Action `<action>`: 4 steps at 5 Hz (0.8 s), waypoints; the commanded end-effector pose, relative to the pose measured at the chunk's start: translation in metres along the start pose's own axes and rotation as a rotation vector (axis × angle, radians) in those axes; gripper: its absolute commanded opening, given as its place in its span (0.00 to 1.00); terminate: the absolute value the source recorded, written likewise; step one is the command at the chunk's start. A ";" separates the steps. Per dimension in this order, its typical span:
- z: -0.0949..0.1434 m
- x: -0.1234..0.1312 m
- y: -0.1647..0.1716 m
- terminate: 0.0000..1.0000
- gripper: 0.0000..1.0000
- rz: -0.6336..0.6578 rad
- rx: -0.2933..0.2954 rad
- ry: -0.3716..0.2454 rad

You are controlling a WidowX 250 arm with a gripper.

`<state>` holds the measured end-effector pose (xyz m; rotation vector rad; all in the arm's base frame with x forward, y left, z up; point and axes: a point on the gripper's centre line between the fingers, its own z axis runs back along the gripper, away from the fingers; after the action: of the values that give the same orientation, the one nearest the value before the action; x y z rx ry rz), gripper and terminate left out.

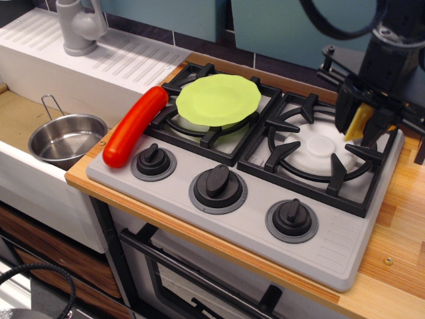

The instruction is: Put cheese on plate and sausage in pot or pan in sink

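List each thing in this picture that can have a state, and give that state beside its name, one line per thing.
pincer: shut on the cheese, raised above the right burner
cheese: held off the stove
plate: empty, resting on the left burner
sausage: lying on the stove's left edge, untouched
saucepan: upright and empty, in the sink
sink: holds only the saucepan
tap: no water seen running

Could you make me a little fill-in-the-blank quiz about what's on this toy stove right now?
1. The black claw grips a yellow wedge of ____.
2. The round lime-green plate sits on the ____ burner.
3. The shiny steel saucepan stands in the ____.
4. The long red sausage lies on the stove's ____ edge.

Missing words: cheese; left; sink; left
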<state>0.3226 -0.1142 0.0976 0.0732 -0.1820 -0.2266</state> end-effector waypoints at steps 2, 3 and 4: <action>-0.002 0.000 0.070 0.00 0.00 -0.093 -0.020 -0.155; -0.010 -0.007 0.089 0.00 0.00 -0.119 -0.023 -0.188; -0.012 -0.011 0.107 0.00 0.00 -0.148 -0.020 -0.212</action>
<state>0.3290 -0.0061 0.0697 0.0231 -0.3090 -0.3834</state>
